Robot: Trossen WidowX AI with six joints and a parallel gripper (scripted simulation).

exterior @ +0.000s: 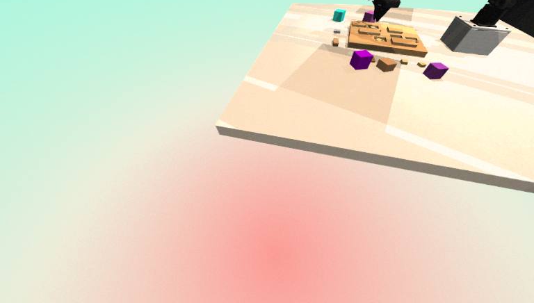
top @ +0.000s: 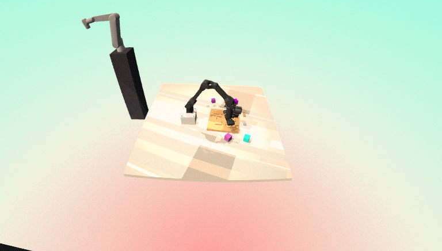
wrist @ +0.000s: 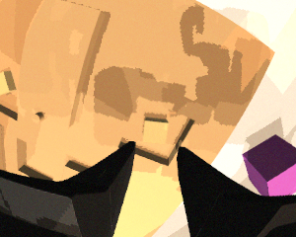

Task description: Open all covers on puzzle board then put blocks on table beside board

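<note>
The orange wooden puzzle board (top: pixel 213 126) (exterior: pixel 405 51) (wrist: pixel 153 44) lies on the table. My gripper (top: pixel 230 123) (exterior: pixel 377 19) (wrist: pixel 156 149) is partly open above the board, nothing between its fingers. In the wrist view a square well with a pale yellow inside (wrist: pixel 155 131) lies just beyond the fingertips, with dark-edged ridges beside it; I cannot tell whether the yellow is a block or the well's floor. Another yellow square (wrist: pixel 3 82) shows at left. Raised bars, perhaps covers, show on the board. Small yellow pieces (exterior: pixel 404 61) (exterior: pixel 421 64) and an orange one (exterior: pixel 335 42) rest on the table beside it.
Purple cubes (top: pixel 228 137) (exterior: pixel 361 60) (exterior: pixel 435 71) (wrist: pixel 275 158) and a teal cube (top: pixel 246 138) (exterior: pixel 338 15) stand around the board. A brown block (exterior: pixel 386 64) and a small grey piece (top: pixel 244 124) (exterior: pixel 336 30) lie near it. A second arm (top: pixel 114 30) stands on a dark pillar beyond the table.
</note>
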